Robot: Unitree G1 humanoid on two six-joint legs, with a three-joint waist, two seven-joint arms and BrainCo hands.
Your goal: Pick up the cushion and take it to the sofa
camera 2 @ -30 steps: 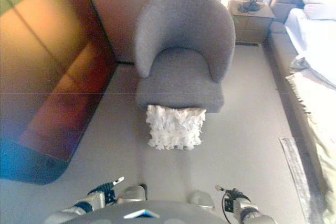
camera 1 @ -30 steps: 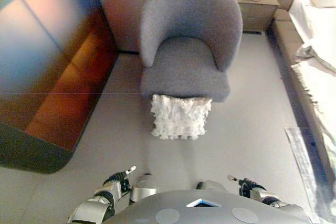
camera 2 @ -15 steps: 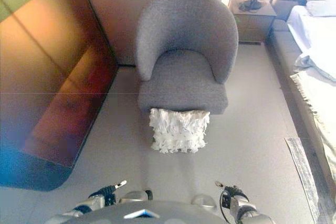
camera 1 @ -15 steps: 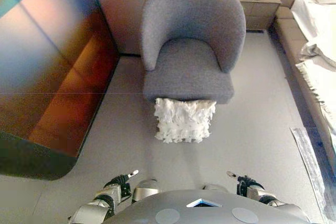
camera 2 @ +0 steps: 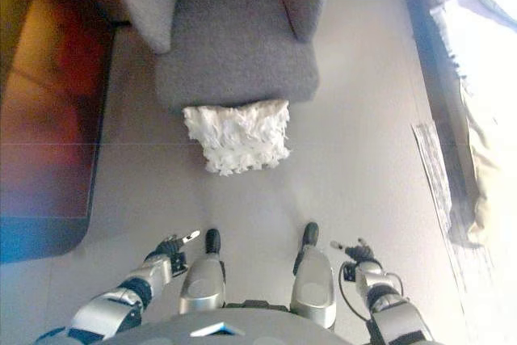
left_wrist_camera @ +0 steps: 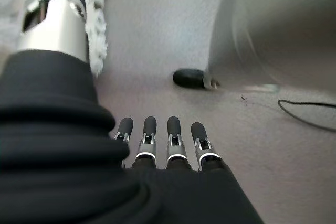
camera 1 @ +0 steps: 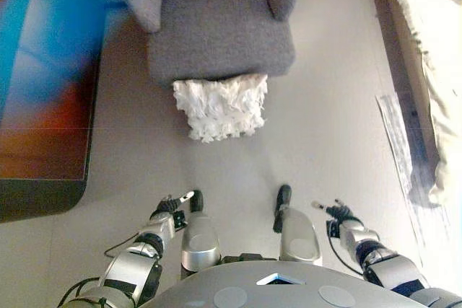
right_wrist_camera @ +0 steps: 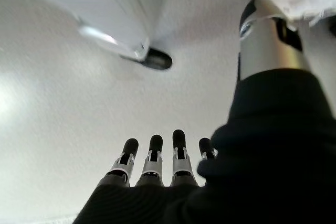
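White shaggy cushion [camera 1: 219, 106] on the grey floor [camera 1: 325, 128], propped against the front edge of a grey armchair [camera 1: 216, 27]; its top edge touches the seat front, its lower edge rests on the floor. Nothing is holding it.

Left hand [camera 1: 171, 205] low at the lower left of the head views, well short of the cushion, above bare floor. In its wrist view the fingers [left_wrist_camera: 149, 129] lie straight in a row, thumb [left_wrist_camera: 58, 17] standing apart, nothing between them. The cushion's shaggy fringe shows just past the thumb there.

Right hand [camera 1: 338, 213] low at the lower right, likewise short of the cushion and off to its right. Fingers [right_wrist_camera: 155, 148] straight and side by side in its wrist view, thumb [right_wrist_camera: 270, 35] apart, empty.

To the left of the armchair, a dark glossy cabinet [camera 1: 43, 106] with a reddish sheen, standing on the floor. Along the right edge, a bed [camera 1: 433, 48] with pale bedding hanging down its side, a pale rug [camera 1: 397, 149] on the floor beside it.
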